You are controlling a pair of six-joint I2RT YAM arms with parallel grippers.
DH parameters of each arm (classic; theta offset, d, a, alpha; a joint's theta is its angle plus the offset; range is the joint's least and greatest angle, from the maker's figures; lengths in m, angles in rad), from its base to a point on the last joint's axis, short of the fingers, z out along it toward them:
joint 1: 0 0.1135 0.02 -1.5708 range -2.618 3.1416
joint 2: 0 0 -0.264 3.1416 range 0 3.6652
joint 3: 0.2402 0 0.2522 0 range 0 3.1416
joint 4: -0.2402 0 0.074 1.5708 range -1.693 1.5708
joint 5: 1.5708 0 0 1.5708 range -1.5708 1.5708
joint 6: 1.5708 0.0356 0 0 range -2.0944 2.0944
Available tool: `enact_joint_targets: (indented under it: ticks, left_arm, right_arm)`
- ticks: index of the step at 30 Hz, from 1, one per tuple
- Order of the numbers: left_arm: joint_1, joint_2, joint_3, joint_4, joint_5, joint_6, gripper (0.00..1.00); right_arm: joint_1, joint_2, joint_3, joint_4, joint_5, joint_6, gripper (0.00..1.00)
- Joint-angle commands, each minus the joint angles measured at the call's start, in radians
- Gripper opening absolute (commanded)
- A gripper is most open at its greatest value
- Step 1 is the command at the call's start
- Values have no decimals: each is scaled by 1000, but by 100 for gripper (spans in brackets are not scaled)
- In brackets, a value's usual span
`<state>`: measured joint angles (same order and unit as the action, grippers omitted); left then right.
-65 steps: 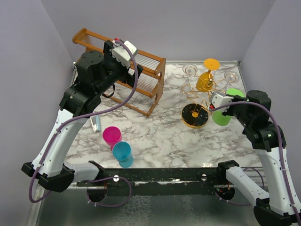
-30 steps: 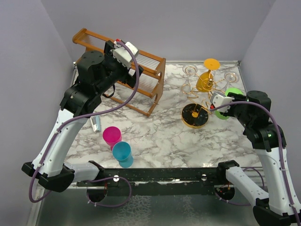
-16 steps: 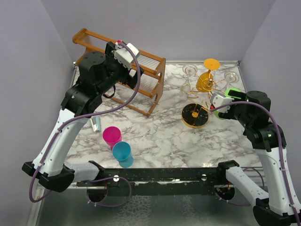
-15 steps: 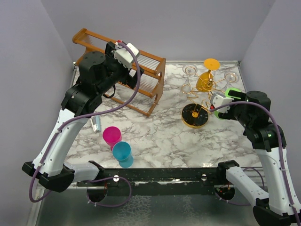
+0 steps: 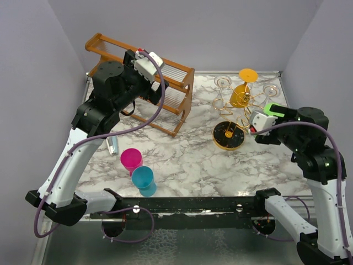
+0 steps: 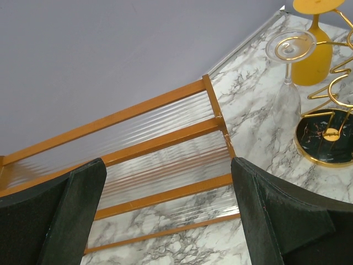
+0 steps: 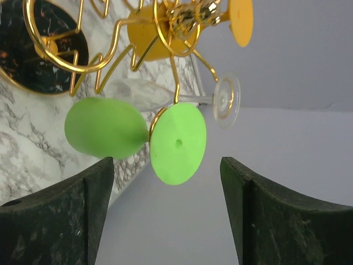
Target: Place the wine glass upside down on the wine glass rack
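Upside down on an outer arm of the wine glass rack [image 5: 228,134], on the side towards the right arm: the green wine glass [image 7: 105,128], stem caught in a gold loop, flat foot above, bowl below and clear of the worktop [image 5: 187,154]. Just short of it, the right claw [image 7: 165,163], fingers spread wide with nothing between them and no contact with the glass. Elsewhere on the same gold arms, also inverted: an orange glass [image 5: 241,94] near the middle and two clear glasses [image 5: 223,83] [image 5: 269,89], one to each side of it. Under them all, the round black base with its gold rim, flat on the marble. Raised over the brown wooden shelf [image 5: 165,83] at the far left, the left claw [image 6: 168,165], likewise wide open and empty, well apart from the rack. Near the front of the worktop, side by side and almost touching, a pink cup [image 5: 131,160] and a blue cup [image 5: 143,178], both upright, far from either claw.
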<state>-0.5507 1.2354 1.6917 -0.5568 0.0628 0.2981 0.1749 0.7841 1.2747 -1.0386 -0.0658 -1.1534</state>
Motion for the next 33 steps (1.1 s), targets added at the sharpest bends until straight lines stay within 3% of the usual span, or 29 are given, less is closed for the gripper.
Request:
enact_joint_targets:
  ticks: [1, 7, 13, 25, 33]
  left_arm:
    - [5, -24, -10, 10, 21, 11, 99]
    - [5, -29, -19, 0, 40, 15, 99]
    - [5, -44, -50, -47, 127, 55, 99]
    - [4, -114, -162, -439, 507, 364, 96]
    - [3, -173, -305, -544, 293, 439, 92]
  right_arm:
    - [-5, -12, 99, -28, -138, 81, 78]
    - [-5, -4, 219, -46, -278, 150, 80]
    - [-5, 23, 254, 43, -348, 270, 80]
    - [-5, 72, 181, 146, -310, 326, 80]
    - [-5, 68, 161, 149, -339, 322, 80]
